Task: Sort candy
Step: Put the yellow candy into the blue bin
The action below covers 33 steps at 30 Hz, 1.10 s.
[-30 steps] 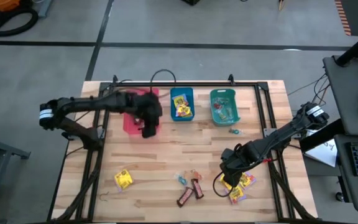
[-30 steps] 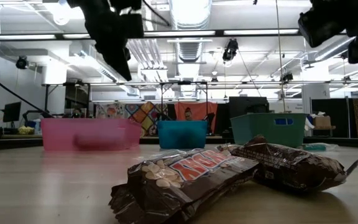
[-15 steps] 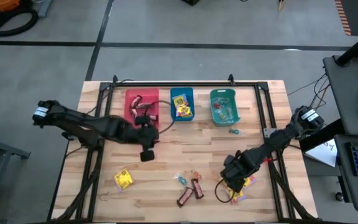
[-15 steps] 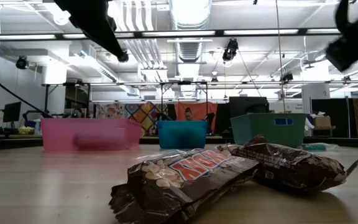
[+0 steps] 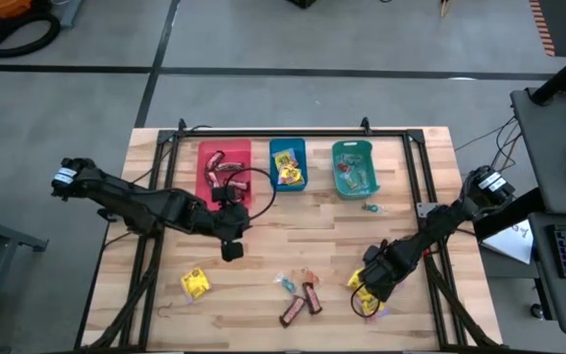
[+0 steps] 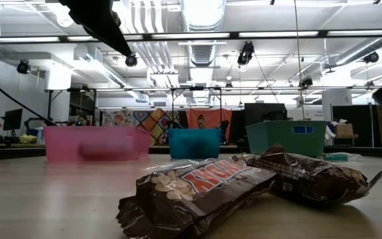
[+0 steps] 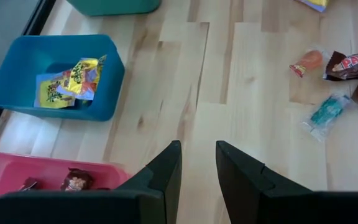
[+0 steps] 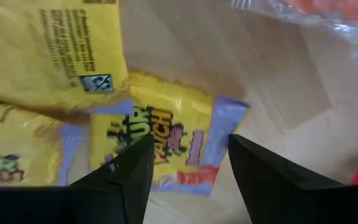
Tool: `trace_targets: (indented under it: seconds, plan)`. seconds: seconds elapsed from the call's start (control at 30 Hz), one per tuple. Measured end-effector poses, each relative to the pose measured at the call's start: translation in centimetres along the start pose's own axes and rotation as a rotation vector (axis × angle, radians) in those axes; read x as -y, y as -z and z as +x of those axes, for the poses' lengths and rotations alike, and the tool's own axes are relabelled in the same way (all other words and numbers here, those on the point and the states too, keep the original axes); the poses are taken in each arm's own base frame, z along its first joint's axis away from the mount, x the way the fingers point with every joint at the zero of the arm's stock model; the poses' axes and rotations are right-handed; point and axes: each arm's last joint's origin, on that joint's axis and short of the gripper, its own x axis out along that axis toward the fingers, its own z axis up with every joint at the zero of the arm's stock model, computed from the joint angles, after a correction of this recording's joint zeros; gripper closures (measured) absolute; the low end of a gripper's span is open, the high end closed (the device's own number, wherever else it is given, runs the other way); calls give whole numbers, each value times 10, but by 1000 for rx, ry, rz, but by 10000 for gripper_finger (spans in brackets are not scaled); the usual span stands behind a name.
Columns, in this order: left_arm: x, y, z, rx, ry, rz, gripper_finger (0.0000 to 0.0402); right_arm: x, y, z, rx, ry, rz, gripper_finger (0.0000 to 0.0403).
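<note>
My left gripper (image 5: 232, 250) is open and empty above bare table, near of the red bin (image 5: 205, 187); its wrist view (image 7: 197, 171) shows nothing between the fingers. My right gripper (image 5: 369, 284) is open, low over a heap of yellow packets (image 5: 366, 299) at the near right; its fingers stand either side of one yellow-purple packet (image 8: 166, 146) lying flat on the wood. Two brown bars (image 5: 301, 301) and a teal twist piece (image 5: 289, 285) lie at the near middle. One yellow packet (image 5: 196, 284) lies at the near left.
The red bin holds brown bars (image 7: 74, 180), the blue bin (image 5: 288, 147) holds yellow packets (image 7: 67, 81), and the teal bin (image 5: 353, 149) holds small pieces; all stand along the far edge. A teal piece (image 5: 369, 207) lies by the teal bin. An orange sweet (image 7: 308, 60) lies near the bars.
My left gripper has left the red bin and gone toward the table's near edge, then slowed. My right gripper has gone toward the near right and down to the heap of yellow packets.
</note>
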Motion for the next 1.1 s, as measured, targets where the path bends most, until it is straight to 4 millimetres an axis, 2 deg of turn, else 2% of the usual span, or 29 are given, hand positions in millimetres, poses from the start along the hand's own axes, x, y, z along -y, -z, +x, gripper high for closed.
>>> trace_targets:
  seconds: [0.17, 0.27, 0.63, 0.77, 0.93, 1.1]
  plan:
    - [0, 0, 0, 3, -3, -2, 318, 5, -1, 9, 3, -10, -7, 203]
    - [0, 0, 0, 7, -14, -3, 318, 8, -1, 11, 15, 2, -8, 218]
    - [-1, -1, 0, 9, -18, -3, 318, 9, -2, 11, 30, 17, -5, 344]
    - [-1, -1, 0, 17, -43, -3, 318, 10, -1, 10, 34, 14, -6, 378]
    - [-1, -1, 0, 19, -46, -3, 318, 13, 1, 3, 55, -8, 3, 392]
    - [-1, -1, 0, 19, -46, -4, 318, 16, 7, -12, 76, -79, 20, 394]
